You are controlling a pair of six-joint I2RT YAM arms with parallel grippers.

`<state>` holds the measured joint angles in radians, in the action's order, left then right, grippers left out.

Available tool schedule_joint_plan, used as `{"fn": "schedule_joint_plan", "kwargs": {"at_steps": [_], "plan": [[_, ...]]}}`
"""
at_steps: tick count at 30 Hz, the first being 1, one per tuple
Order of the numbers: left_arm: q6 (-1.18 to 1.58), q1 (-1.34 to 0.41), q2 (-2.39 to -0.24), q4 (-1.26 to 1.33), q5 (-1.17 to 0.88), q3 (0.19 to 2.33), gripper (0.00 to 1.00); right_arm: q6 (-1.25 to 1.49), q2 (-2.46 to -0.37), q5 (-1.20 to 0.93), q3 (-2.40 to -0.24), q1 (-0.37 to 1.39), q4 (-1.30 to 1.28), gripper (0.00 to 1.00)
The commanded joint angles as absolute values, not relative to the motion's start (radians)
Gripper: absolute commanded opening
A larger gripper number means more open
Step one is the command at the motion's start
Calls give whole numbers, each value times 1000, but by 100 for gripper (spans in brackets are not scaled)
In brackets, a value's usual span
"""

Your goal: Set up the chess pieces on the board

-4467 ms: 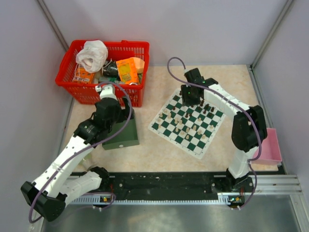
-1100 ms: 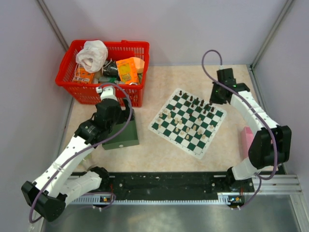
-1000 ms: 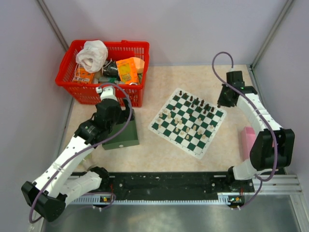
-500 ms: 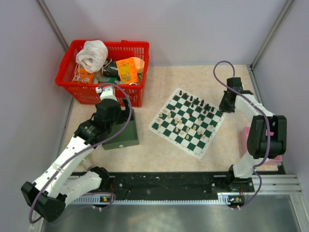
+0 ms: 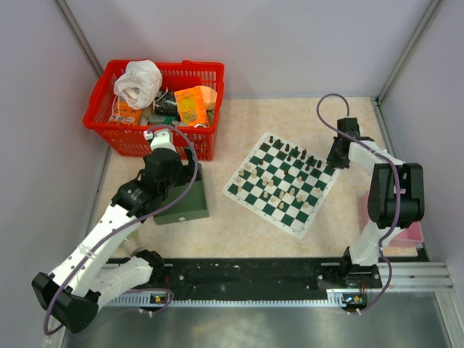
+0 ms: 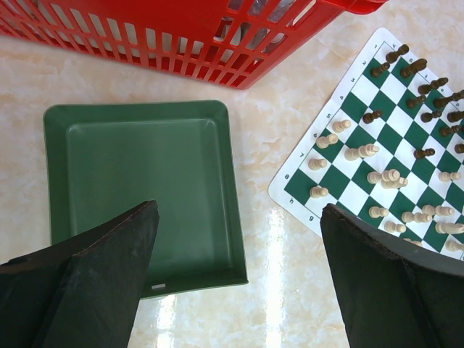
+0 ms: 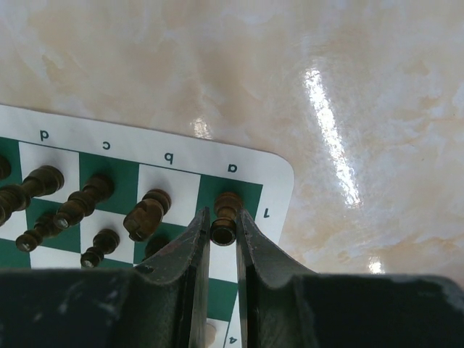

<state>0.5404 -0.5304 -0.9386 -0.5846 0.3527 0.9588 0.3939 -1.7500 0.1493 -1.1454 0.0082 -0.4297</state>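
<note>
Right wrist: black piece (image 7: 226,216) upright

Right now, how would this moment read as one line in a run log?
right claw: shut on dark piece at board corner square | left claw: open, over green tray

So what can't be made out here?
Top view: kinds of black and cream chess pieces, too small.
Left wrist view: the green-white checked board runs off the right edge; a finger of the left gripper covers one near corner of the dark green tray.
Right wrist view: right gripper hides whether its dark piece touches the board.
</note>
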Motion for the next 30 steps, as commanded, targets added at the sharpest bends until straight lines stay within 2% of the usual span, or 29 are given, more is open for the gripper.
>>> {"fn": "schedule_joint_plan", "kwargs": {"at_steps": [1, 8, 30], "plan": [[538, -523, -936, -555, 362, 956, 99, 385, -1763, 158, -1146, 5, -379, 13], [541, -525, -937, -557, 362, 954, 99, 380, -1773, 137, -1141, 5, -379, 16], [546, -525, -934, -557, 356, 954, 99, 384, -1729, 107, -1137, 5, -420, 14]]}}
